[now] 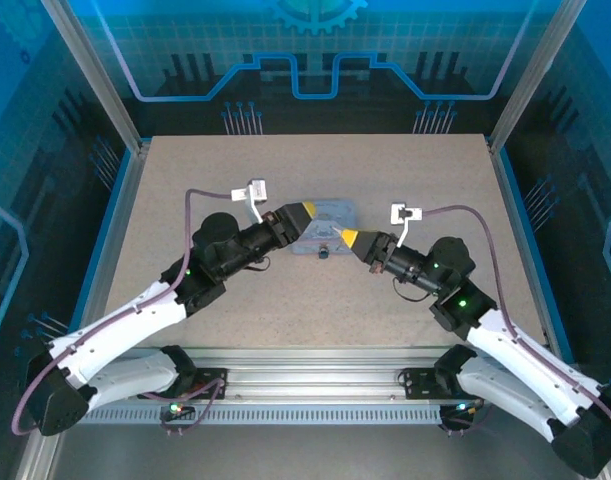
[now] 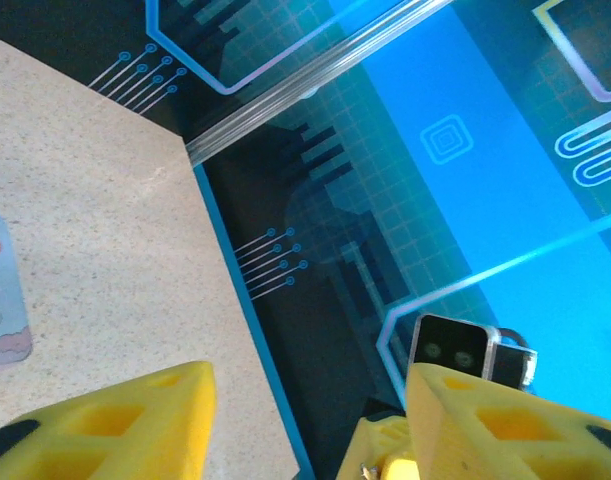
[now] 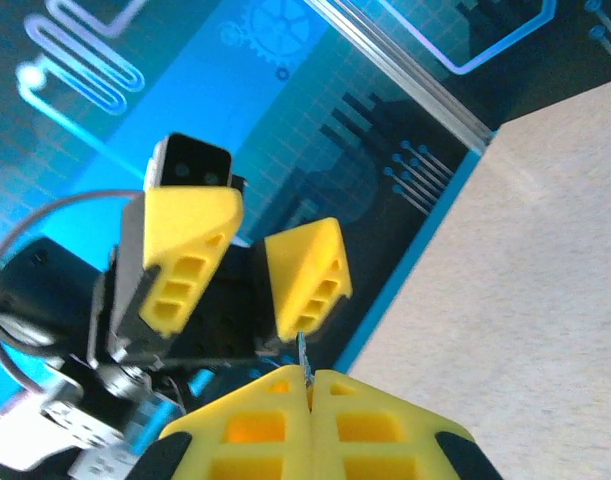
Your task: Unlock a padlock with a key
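Note:
My right gripper (image 3: 310, 380) is shut on the key (image 3: 303, 352), whose thin silvery blade sticks up from between the closed yellow fingers. From above, this gripper (image 1: 348, 238) hovers at the right front corner of the pale blue tin (image 1: 330, 222). A tiny dark thing, apparently the padlock (image 1: 323, 251), lies at the tin's near edge between the two grippers. My left gripper (image 1: 305, 214) is over the tin's left end. It is open (image 2: 310, 400) and holds nothing. Its two spread fingers (image 3: 305, 270) face the key tip.
The tin's cartoon lid (image 2: 0, 300) shows at the left edge of the left wrist view. The speckled table (image 1: 185, 180) ends at a blue-edged rim (image 2: 245, 330) and metal frame posts (image 1: 95, 80). The right arm's camera (image 2: 455, 345) shows just beyond the right-hand finger in that wrist view.

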Action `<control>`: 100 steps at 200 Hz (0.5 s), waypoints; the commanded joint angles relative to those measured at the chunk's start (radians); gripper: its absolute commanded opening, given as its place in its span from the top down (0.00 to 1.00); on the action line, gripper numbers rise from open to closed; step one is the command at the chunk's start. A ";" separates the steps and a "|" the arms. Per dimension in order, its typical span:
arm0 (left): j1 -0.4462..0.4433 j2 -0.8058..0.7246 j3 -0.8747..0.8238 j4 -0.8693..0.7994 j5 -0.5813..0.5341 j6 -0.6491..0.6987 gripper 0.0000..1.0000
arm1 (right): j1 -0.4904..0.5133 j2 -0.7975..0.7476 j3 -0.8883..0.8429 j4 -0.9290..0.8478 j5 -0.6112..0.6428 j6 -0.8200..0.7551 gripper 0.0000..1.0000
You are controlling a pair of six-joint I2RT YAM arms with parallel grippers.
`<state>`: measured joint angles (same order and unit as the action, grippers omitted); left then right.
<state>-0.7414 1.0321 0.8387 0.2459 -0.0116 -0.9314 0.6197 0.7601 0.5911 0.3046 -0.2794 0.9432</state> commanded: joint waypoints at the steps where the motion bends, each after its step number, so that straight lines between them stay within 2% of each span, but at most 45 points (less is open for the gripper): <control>1: 0.006 -0.024 -0.033 -0.071 -0.015 0.036 0.42 | -0.009 -0.049 0.039 -0.195 0.047 -0.220 1.00; 55: 0.007 -0.044 -0.083 -0.180 -0.022 0.045 0.34 | -0.008 -0.118 0.076 -0.392 0.176 -0.492 1.00; 83: 0.011 -0.039 -0.088 -0.289 -0.072 0.062 0.28 | -0.009 -0.042 0.158 -0.539 0.327 -0.548 1.00; 100: 0.025 -0.025 -0.086 -0.342 -0.101 0.076 0.17 | -0.011 0.052 0.230 -0.629 0.432 -0.582 1.00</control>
<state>-0.7368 1.0111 0.7628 0.0181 -0.0452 -0.8948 0.6186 0.7212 0.7265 -0.1539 -0.0341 0.4641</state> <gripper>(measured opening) 0.768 0.059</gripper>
